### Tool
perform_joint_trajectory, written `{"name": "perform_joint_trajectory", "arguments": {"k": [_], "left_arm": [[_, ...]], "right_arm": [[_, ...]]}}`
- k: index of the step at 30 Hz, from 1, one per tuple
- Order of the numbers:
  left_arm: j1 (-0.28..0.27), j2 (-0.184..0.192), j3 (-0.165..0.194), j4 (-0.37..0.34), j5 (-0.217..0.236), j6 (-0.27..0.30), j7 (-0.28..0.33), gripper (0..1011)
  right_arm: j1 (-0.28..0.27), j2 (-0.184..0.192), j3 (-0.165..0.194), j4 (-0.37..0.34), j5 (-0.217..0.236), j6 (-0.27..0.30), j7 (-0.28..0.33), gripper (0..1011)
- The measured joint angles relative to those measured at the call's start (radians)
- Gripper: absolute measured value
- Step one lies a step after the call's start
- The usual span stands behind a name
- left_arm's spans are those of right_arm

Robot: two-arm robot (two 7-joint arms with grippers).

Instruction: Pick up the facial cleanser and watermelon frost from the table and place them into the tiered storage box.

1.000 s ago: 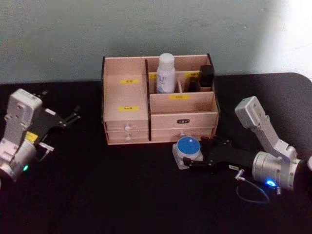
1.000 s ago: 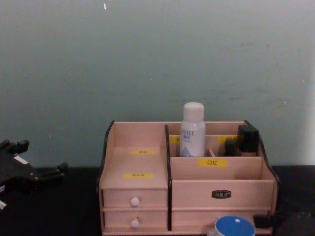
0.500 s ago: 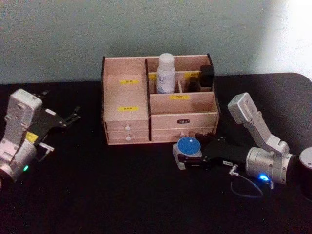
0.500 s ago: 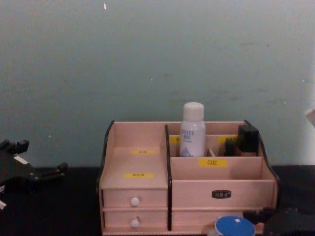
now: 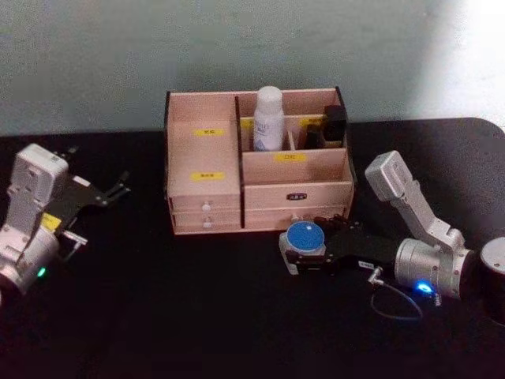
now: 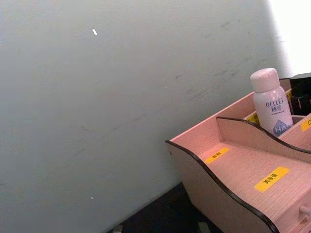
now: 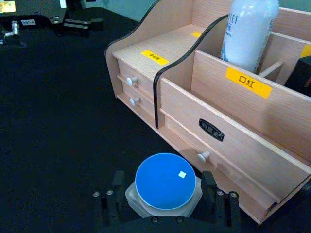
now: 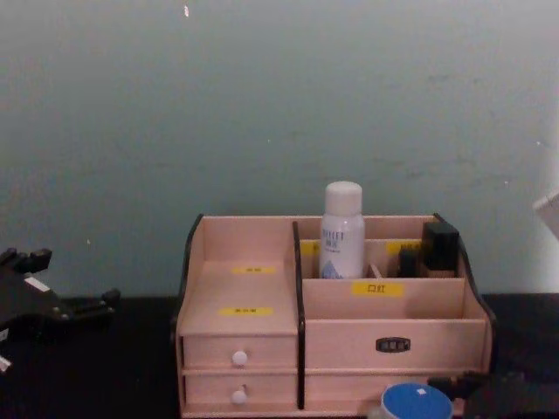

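The watermelon frost (image 5: 304,239), a squat clear jar with a flat blue lid, stands on the black table just before the tiered storage box (image 5: 205,162). My right gripper (image 5: 309,248) lies low on the table, open, one finger on each side of the jar. In the right wrist view the fingers (image 7: 115,184) flank the watermelon frost (image 7: 165,182). The facial cleanser (image 5: 268,118) stands upright in a back compartment of the box, as the left wrist view's cleanser (image 6: 272,104) and the chest view's cleanser (image 8: 342,231) show. My left gripper (image 5: 117,188) is parked open at the table's left.
Dark small items (image 5: 334,122) fill the back right compartment beside the bottle. A dark grey cable loop (image 5: 394,304) hangs by my right wrist. A dark cylinder (image 5: 495,272) sits at the right edge. The box's white-knobbed drawers (image 7: 204,156) face the jar closely.
My right arm has slid left along the table, bringing its fingers farther around the blue-lidded jar. The jar, bottle and left arm have stayed put.
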Motion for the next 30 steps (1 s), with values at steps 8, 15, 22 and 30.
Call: {"name": "perform_joint_trajectory", "arguments": {"k": [8,15,22,30], "left_arm": [[0.0,0.0,0.0,0.0,0.0,0.0,0.0,1001],[0.0,0.0,0.0,0.0,0.0,0.0,0.0,1001],[0.0,0.0,0.0,0.0,0.0,0.0,0.0,1001],[0.0,0.0,0.0,0.0,0.0,0.0,0.0,1001]], "right_arm": [[0.0,0.001,0.001,0.0,0.0,0.0,0.0,1000],[0.0,0.001,0.001,0.0,0.0,0.0,0.0,907],[-0.001,0.001,0.002,-0.001,0.0,0.0,-0.001,729],[-0.001,0.001,0.002,-0.001,0.001,0.001,-0.001,726]]}}
